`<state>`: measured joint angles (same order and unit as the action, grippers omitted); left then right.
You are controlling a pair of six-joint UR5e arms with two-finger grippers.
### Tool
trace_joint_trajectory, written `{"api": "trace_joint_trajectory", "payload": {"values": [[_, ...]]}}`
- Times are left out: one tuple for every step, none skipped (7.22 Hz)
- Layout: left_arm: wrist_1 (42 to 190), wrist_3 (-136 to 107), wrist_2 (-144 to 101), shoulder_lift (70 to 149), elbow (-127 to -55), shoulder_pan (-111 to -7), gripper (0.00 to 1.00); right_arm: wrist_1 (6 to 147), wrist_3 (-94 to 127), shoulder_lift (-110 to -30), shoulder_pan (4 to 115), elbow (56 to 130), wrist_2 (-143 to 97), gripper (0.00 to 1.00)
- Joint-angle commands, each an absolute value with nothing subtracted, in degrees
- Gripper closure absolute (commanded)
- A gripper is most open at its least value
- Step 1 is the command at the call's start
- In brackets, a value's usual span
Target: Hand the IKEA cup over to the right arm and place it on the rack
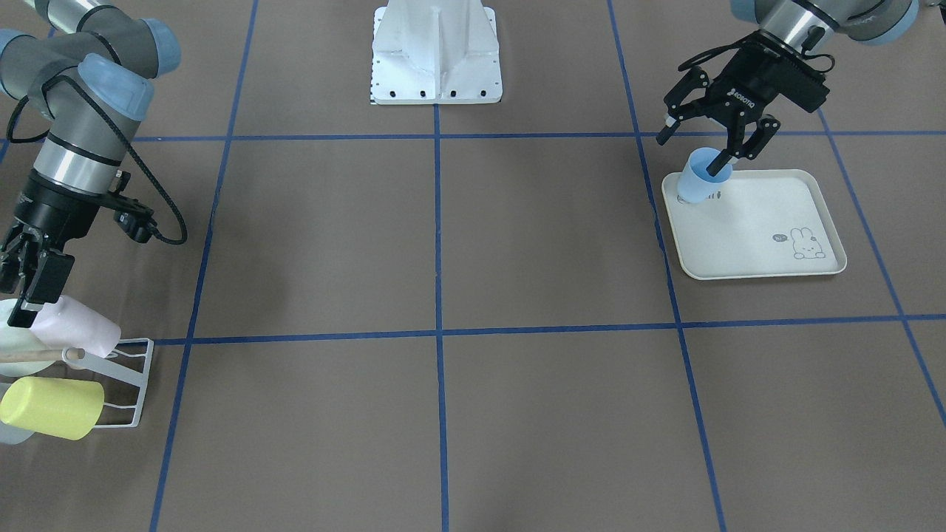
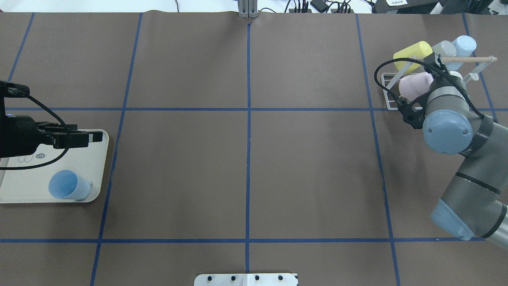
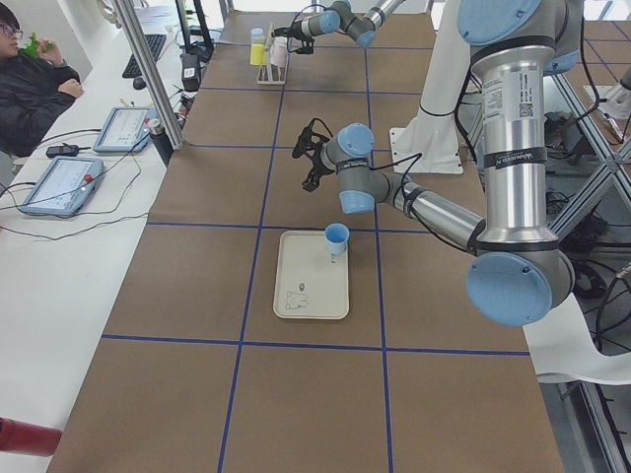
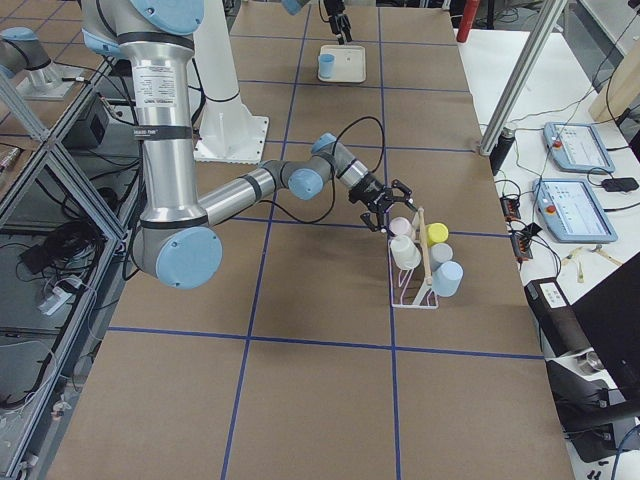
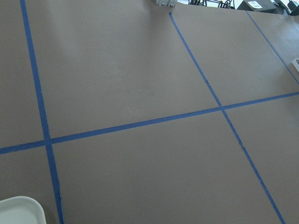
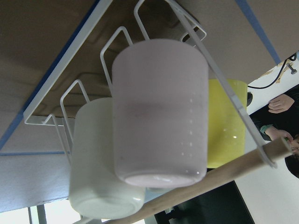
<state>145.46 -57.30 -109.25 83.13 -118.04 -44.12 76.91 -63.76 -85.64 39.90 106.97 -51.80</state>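
Observation:
A light-blue IKEA cup stands upright, mouth up, in a corner of the cream tray. It also shows from above as the blue cup and, small, as the cup. My left gripper hangs open above the tray's edge, off to one side of the cup and clear of it. The white wire rack holds several cups. My right gripper stands open beside the pink cup on the rack, with nothing in it. The right wrist view shows that pink cup hanging on a prong.
On the rack are also a yellow cup, a grey cup and a pale blue cup, under a wooden dowel. The robot's white base stands mid-table. A person sits at a side desk.

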Motion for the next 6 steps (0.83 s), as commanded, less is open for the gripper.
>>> {"api": "trace_joint_trajectory", "payload": {"values": [[145.46,-57.13,-109.07,82.71,-118.04,-44.12,0.0,76.73,-61.02,-85.17,39.9,108.88,-52.2,0.01],[145.37,-56.26,-108.81,82.01,-118.04,-44.21,0.0,76.73,-52.21,-85.17,39.47,110.46,-53.86,0.01],[145.28,-55.73,-108.46,80.87,-118.04,-44.21,0.0,76.64,-44.11,-84.73,38.77,112.22,-57.27,0.0],[145.28,-52.94,-108.37,79.03,-118.04,-44.3,0.0,76.64,-35.59,-84.73,37.63,113.72,-58.87,0.0],[145.2,-50.47,-107.33,77.36,-118.04,-44.38,0.0,76.55,-24.89,-84.55,36.57,115.12,-61.5,0.0],[145.11,-50.28,-102.88,75.86,-118.04,-44.3,0.0,76.55,-14.87,-82.98,35.69,115.83,-65.79,0.0]]}}
